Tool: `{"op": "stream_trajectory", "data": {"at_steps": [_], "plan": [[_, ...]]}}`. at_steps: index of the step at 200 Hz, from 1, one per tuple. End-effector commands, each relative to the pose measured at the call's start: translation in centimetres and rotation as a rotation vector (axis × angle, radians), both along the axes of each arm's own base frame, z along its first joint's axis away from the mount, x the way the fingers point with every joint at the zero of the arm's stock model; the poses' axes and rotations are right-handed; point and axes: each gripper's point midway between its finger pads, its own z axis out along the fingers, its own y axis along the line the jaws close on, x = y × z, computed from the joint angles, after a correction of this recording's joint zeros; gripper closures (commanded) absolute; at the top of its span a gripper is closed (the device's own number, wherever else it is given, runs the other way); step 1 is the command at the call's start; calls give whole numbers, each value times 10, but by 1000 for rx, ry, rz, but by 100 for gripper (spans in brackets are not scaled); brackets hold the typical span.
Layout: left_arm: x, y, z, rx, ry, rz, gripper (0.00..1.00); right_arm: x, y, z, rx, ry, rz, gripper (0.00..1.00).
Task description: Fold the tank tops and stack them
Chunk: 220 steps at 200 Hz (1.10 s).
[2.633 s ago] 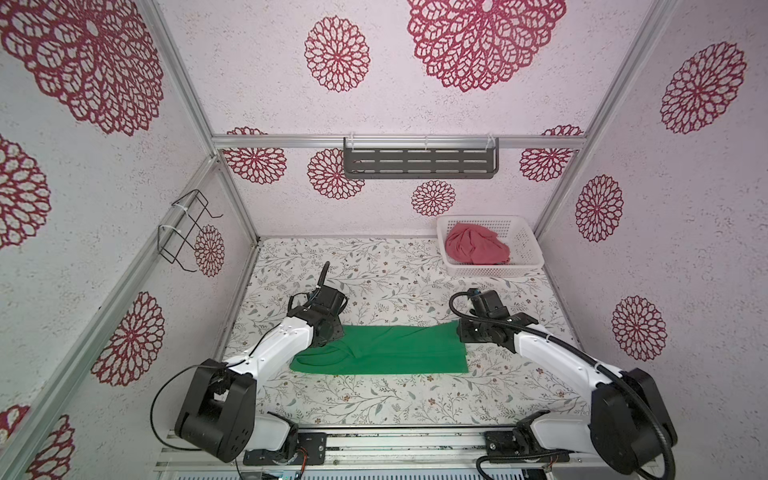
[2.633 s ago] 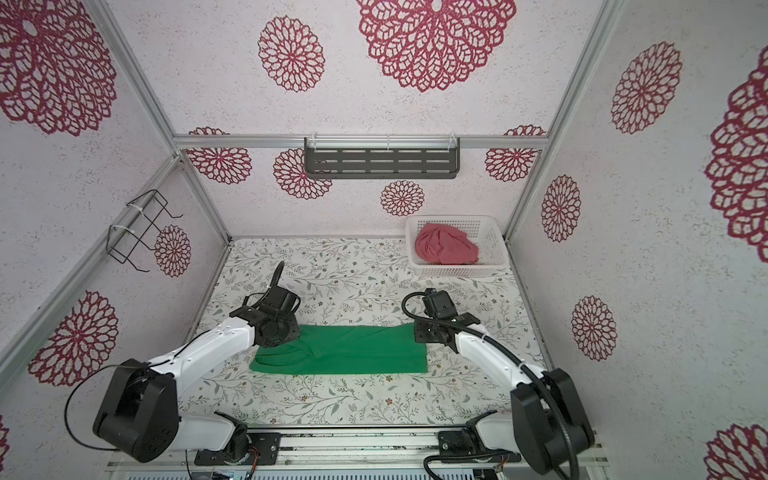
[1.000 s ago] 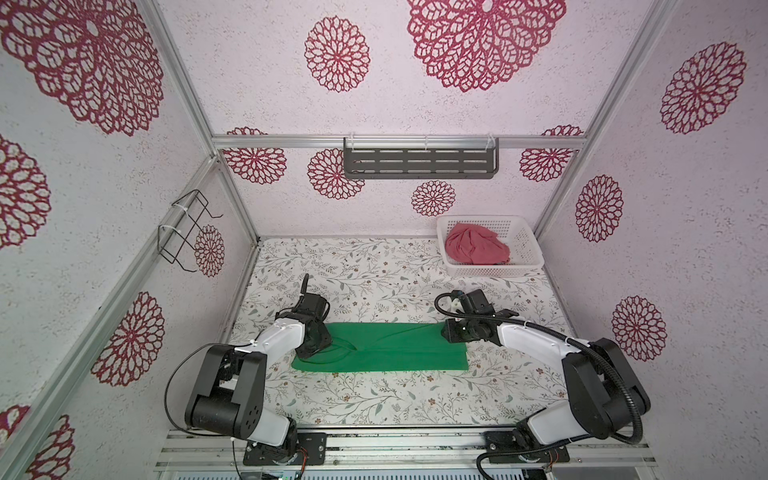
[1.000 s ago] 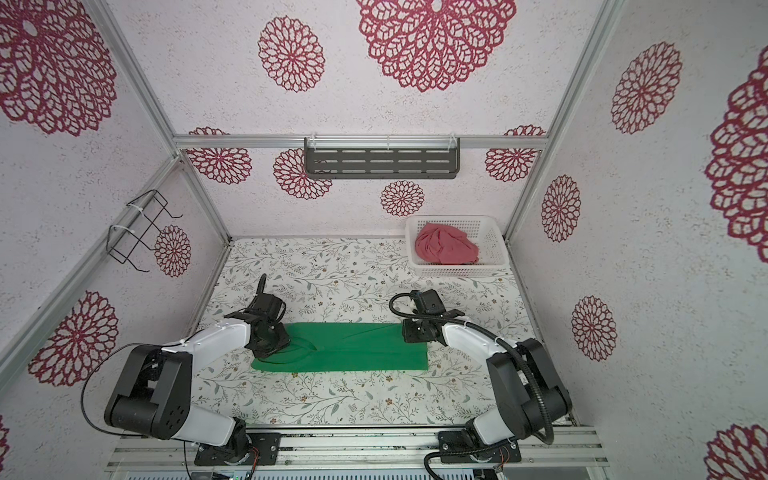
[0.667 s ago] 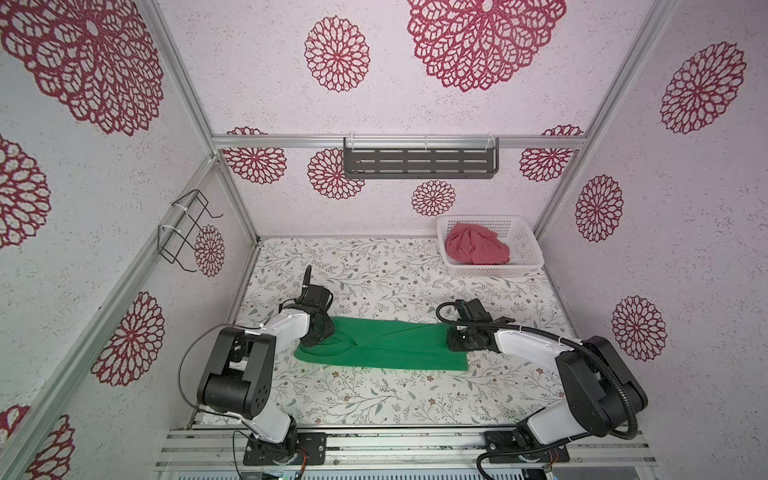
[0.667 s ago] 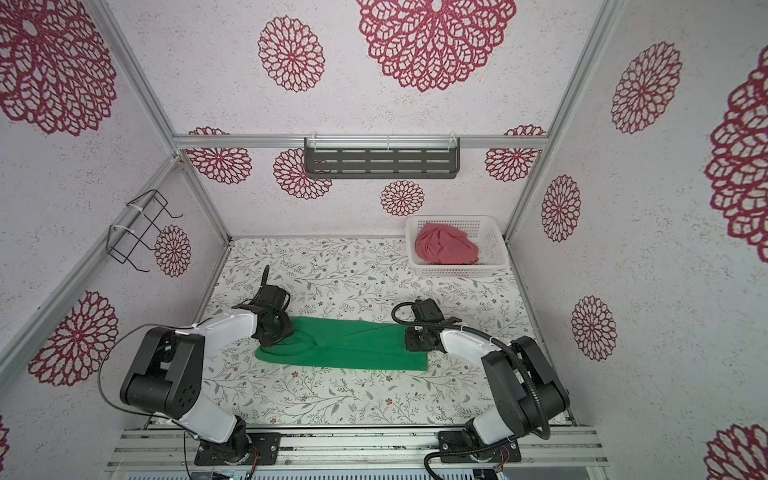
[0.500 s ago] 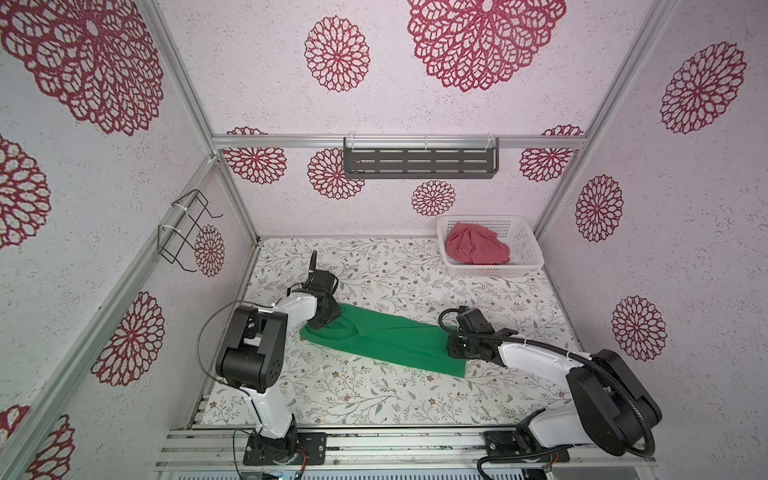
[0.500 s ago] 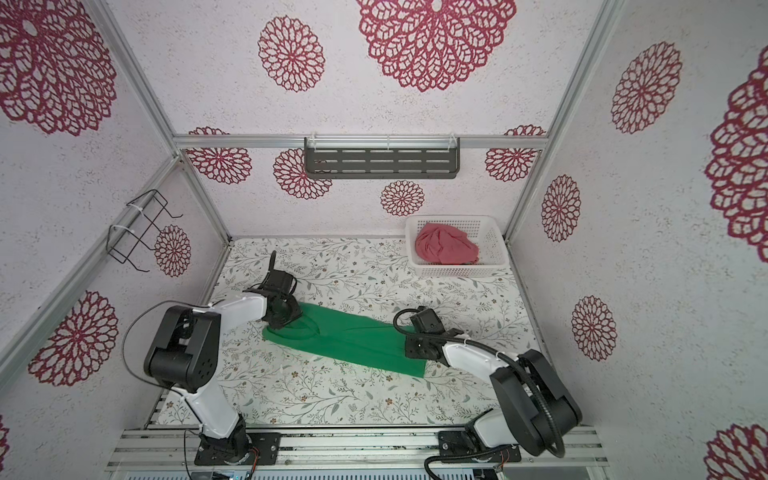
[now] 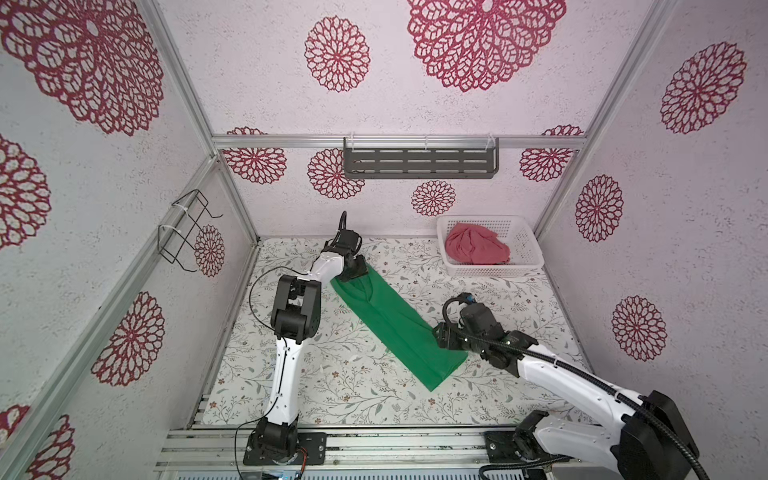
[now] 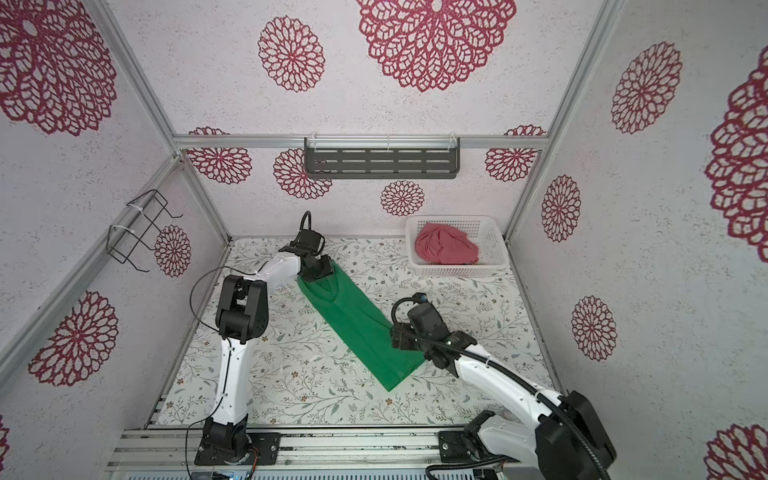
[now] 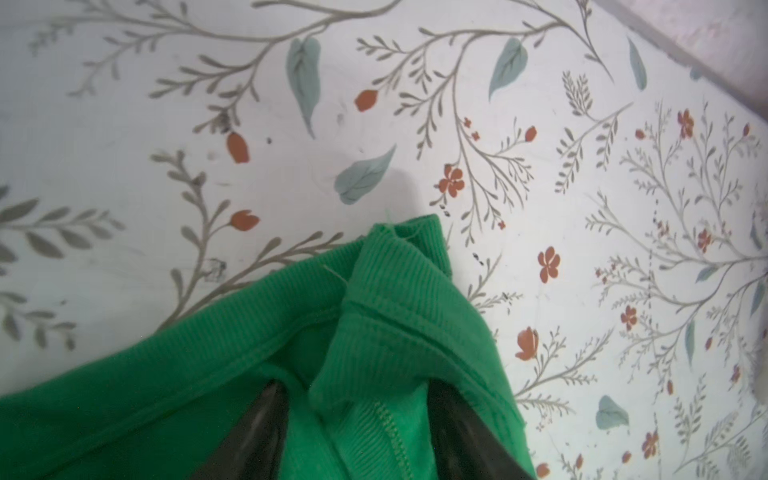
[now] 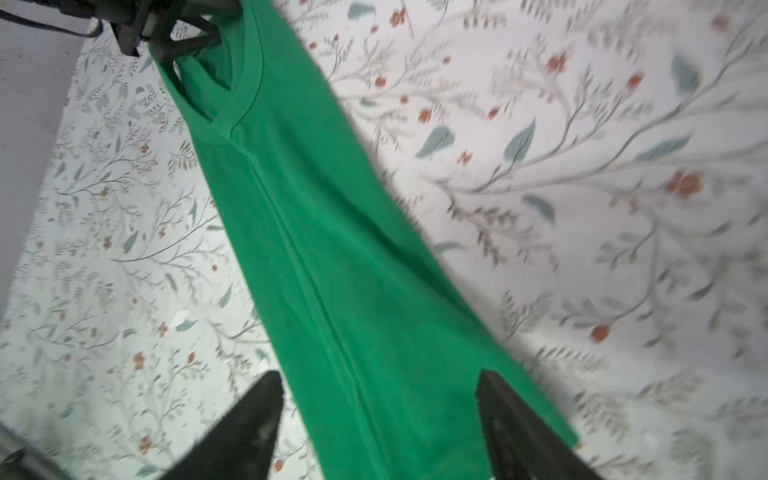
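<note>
Our left jaws and right jaws stand spread at opposite ends of the green tank top [image 9: 390,320], diagonal mid-frame.

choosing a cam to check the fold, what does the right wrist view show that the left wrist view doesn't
Right wrist only: the green tank top at full length, a long strip, with the left gripper at its strap end and the right gripper open over the hem end. Left wrist only: the ribbed strap and its stitching close up, bunched between open jaws. Both: green cloth on the floral table.
</note>
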Motion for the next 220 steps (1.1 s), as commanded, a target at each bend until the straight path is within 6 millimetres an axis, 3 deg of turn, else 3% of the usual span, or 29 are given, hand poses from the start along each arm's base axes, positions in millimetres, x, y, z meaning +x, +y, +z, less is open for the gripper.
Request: {"op": "stream_trajectory", "data": {"at_steps": [1, 17, 35, 74, 117, 149, 171, 198, 220], "plan": [[-19, 3, 27, 65, 28, -89, 38, -8, 6, -19, -121, 110, 164, 51], [-30, 11, 42, 95, 3, -70, 36, -6, 8, -29, -167, 146, 200, 62], [-45, 20, 39, 115, 22, -54, 36, -7, 8, -42, -201, 180, 227, 68], [-57, 15, 2, 72, 97, -29, 41, -15, 7, -74, -215, 235, 251, 71], [-40, 2, -35, 35, 128, -25, 43, -35, 7, -102, -209, 289, 225, 74], [-29, -15, -55, -10, 176, -40, 44, -62, 34, -103, -74, 290, 176, 73], [-18, -34, -57, -15, 160, -76, 45, -84, 57, -102, 44, 326, 125, 71], [-4, -61, -62, -55, 148, -114, 44, -96, 91, -78, 107, 294, 115, 63], [6, -87, -62, -119, 119, -161, 45, -94, 102, -57, 72, 236, 124, 53]]}}
